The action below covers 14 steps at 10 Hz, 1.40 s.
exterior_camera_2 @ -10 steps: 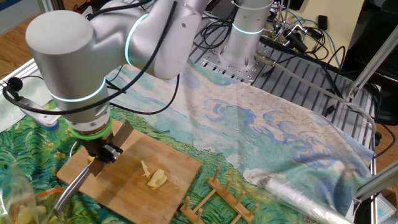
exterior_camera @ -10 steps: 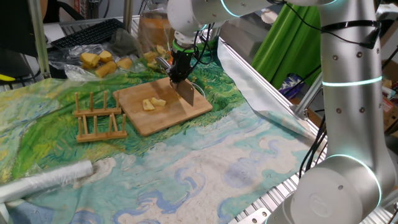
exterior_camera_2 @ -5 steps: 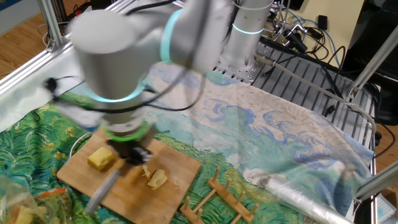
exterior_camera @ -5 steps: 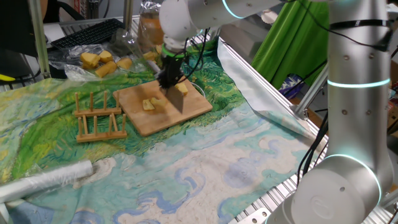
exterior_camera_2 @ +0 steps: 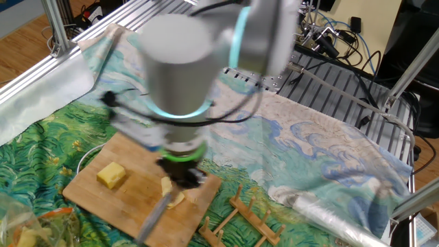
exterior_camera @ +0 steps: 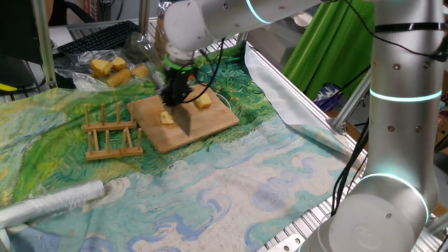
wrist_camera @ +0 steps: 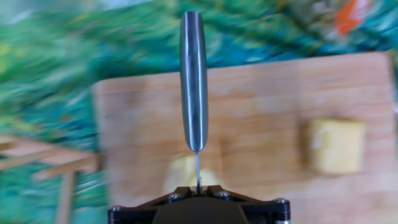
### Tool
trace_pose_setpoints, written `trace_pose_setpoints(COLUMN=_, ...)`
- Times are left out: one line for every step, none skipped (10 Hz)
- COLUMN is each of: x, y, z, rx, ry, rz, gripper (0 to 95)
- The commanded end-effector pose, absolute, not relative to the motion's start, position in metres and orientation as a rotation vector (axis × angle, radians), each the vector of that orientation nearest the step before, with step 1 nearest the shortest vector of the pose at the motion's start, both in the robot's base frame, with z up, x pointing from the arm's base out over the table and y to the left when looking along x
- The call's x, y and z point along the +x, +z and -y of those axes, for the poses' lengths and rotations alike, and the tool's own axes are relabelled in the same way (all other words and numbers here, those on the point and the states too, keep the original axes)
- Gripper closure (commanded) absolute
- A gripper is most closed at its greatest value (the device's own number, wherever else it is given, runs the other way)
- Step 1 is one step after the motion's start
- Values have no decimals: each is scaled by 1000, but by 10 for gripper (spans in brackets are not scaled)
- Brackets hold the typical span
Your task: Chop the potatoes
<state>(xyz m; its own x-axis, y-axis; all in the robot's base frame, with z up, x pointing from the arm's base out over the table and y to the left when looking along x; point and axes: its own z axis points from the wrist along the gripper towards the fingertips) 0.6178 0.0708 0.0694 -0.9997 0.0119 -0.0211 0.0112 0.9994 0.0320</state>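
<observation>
On the worktop [exterior_camera: 231,189], draped in a green and blue painted cloth, a clear plastic bag [exterior_camera: 105,70] at the far side holds several yellow potato pieces; its contents are otherwise too small to make out. A wooden cutting board [exterior_camera: 210,122] lies near the middle of the cloth with a wooden slotted rack [exterior_camera: 112,133] just beside it and a roll of clear film [exterior_camera: 52,204] well apart at the near edge. The potatoes [exterior_camera_2: 111,175] rest on the board as pale-yellow peeled flesh: one blocky chunk sits alone toward one end, and a small cluster of thin cut pieces lies near the board's middle, partly hidden by the arm. The tool [exterior_camera: 175,94] is clamped tight on the top of a knife's blade, which hangs down over the cluster. The hand view is blurred, showing the knife's handle running straight out above the board.
</observation>
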Motion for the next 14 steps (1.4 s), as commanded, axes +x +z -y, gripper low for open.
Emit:
trace_pose_setpoints(x=617, y=70, z=-77, rx=18, ry=53, rz=-3122, gripper=950)
trace_pose_setpoints(x=617, y=70, z=-77, rx=18, ry=53, rz=-3122, gripper=950)
trace_pose_setpoints(x=617, y=70, z=-77, rx=17, ry=52, rz=-3122, gripper=950)
trace_pose_setpoints(x=617, y=70, z=-77, rx=17, ry=51, rz=-3122, gripper=950)
trace_pose_setpoints(x=617, y=70, z=-77, rx=15, ry=52, rz=-3122, gripper=950)
trace_pose_setpoints(x=617, y=70, z=-77, rx=12, ry=52, rz=-3121, gripper=950)
trace_pose_setpoints(x=617, y=70, z=-77, rx=9, ry=52, rz=-3118, gripper=950)
trace_pose_setpoints(x=617, y=71, z=-77, rx=8, ry=52, rz=-3118, gripper=950)
trace_pose_setpoints(x=617, y=71, z=-77, rx=5, ry=46, rz=-3118, gripper=950)
trace_pose_setpoints(x=617, y=71, z=-77, rx=0, ry=37, rz=-3117, gripper=950)
trace_pose_setpoints(x=618, y=73, z=-76, rx=-13, ry=16, rz=-3117, gripper=950)
trace_pose_setpoints(x=620, y=77, z=-74, rx=-20, ry=17, rz=-3120, gripper=950)
trace_pose_setpoints(x=623, y=82, z=-72, rx=-30, ry=14, rz=-3122, gripper=950)
trace_pose_setpoints(x=627, y=87, z=-70, rx=-47, ry=14, rz=-3125, gripper=950)
